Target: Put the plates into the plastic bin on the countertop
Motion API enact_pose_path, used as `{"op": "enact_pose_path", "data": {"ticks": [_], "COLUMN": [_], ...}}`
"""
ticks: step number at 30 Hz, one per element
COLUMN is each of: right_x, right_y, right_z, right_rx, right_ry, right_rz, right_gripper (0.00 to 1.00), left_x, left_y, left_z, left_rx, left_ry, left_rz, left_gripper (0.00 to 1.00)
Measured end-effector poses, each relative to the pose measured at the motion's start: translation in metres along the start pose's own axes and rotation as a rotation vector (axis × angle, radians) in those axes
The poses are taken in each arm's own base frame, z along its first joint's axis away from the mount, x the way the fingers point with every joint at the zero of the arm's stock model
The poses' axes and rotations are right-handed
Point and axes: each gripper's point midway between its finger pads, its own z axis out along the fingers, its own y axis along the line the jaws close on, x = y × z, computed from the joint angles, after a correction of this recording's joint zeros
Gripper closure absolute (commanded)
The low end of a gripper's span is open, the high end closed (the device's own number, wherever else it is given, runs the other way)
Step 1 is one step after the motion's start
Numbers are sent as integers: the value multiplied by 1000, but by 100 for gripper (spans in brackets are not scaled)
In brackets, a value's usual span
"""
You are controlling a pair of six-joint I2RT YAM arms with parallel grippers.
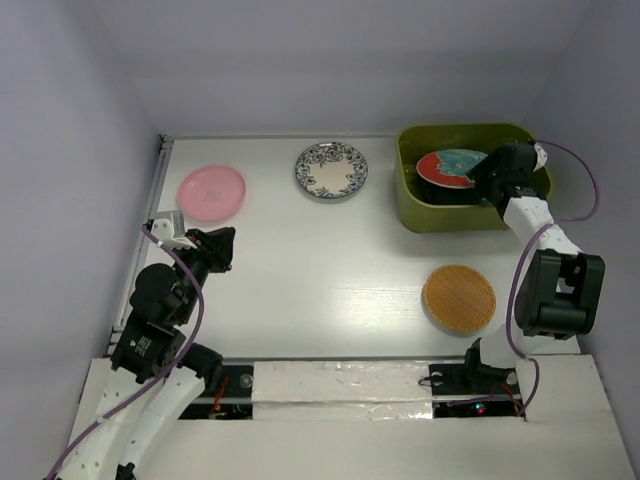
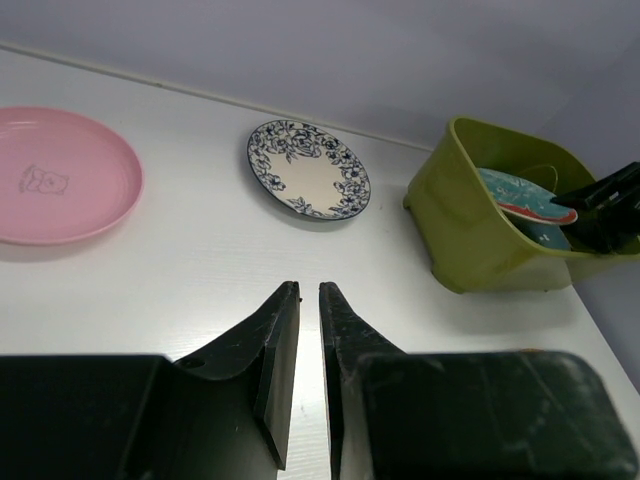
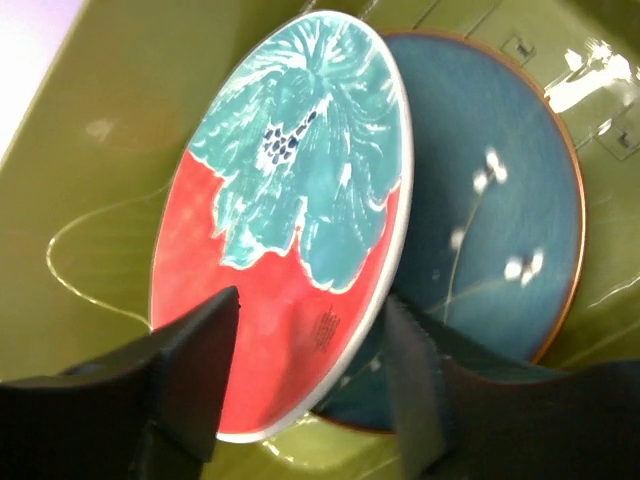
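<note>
Nearest on the countertop [image 1: 320,260], the orange-brown plate [image 1: 459,298] lies at 4 o'clock, and the left gripper [image 2: 308,292] hangs at 8 o'clock with its jaws drawn almost together on nothing. Farther back, the pink plate [image 1: 211,191] lies at 10 o'clock and the blue-white plate [image 1: 331,169] at 12. Farthest, at 2 o'clock, the plastic bin [image 1: 450,217] holds the dark teal plate [image 3: 490,220] with the red plate [image 3: 290,220] tilted across it, and the right gripper [image 3: 312,385] has its jaws spread wide either side of the red plate's rim.
</note>
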Motion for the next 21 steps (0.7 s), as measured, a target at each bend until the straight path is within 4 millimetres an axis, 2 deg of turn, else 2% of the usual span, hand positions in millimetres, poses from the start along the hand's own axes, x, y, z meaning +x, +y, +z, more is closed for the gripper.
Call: {"op": "enact_pose_path", "data": {"ticks": [3,6,15,17,18,20,21], "right_x": [-6,-15,-28,-30,-31,-34,-34], "right_y": [3,0,-6,-5,-4,0,3], "right_z": [-1,-5,-29,-35,-39,-51,-61], "right_rx": [4,26,65,60,53,18,-11], "right_ry": [-28,-59,-92,-99,-102,-116,-122], "right_rz": [-18,-38,-68,-72,-73,-72,-66], "right_gripper": [23,16,17,25,37,68,91], "left_x": [0,0,0,-1,-1,-1,-1], "left_y": [0,0,-1,-1,-1,-1,-1], "left_z": [0,0,-1,-1,-1,-1,-1], "left_rx": [2,3,4,5,5,5,5], "left_ry": [1,0,-1,-3,-3,-3,-3], "left_rz": [0,-1,-2,-4,-4,-4,-4], "left_gripper": [88,88,88,88,88,88,88]}}
